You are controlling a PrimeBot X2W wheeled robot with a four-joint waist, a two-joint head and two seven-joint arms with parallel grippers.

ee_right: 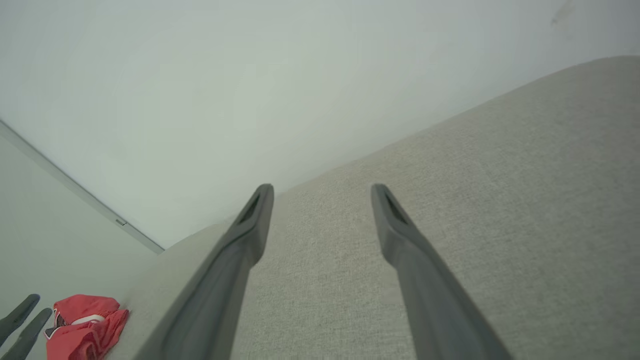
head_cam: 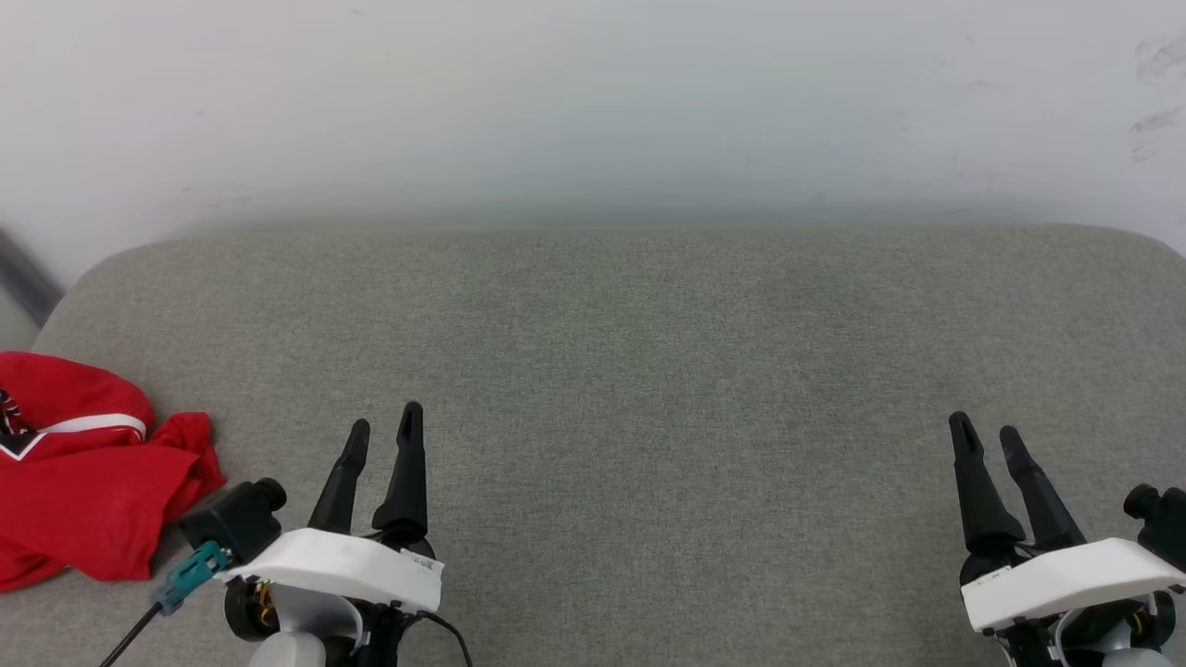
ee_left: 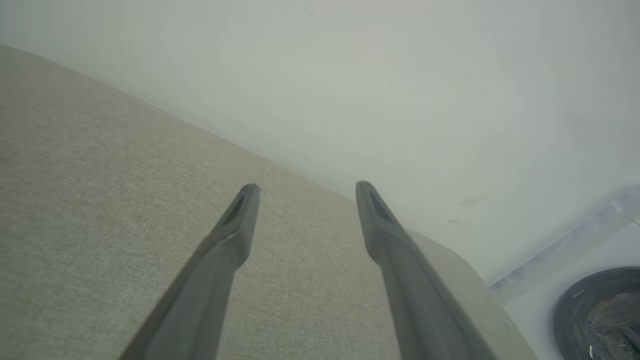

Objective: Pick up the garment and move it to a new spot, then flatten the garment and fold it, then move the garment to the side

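Find left gripper point(head_cam: 385, 419) and right gripper point(head_cam: 982, 426) released and empty, with garment point(head_cam: 83, 482) crumpled on cushion point(head_cam: 649, 352) just left of the left gripper, well apart from the right. Recommend swinging the left over the heap, pinching one raised fold, lifting clear.

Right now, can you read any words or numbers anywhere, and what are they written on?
Nothing can be read for sure.
garment: a scrap of black-and-white print peeks from the crumpled folds, too little to read.
small sticker on the white cover behind the left gripper: print too tiny to read.
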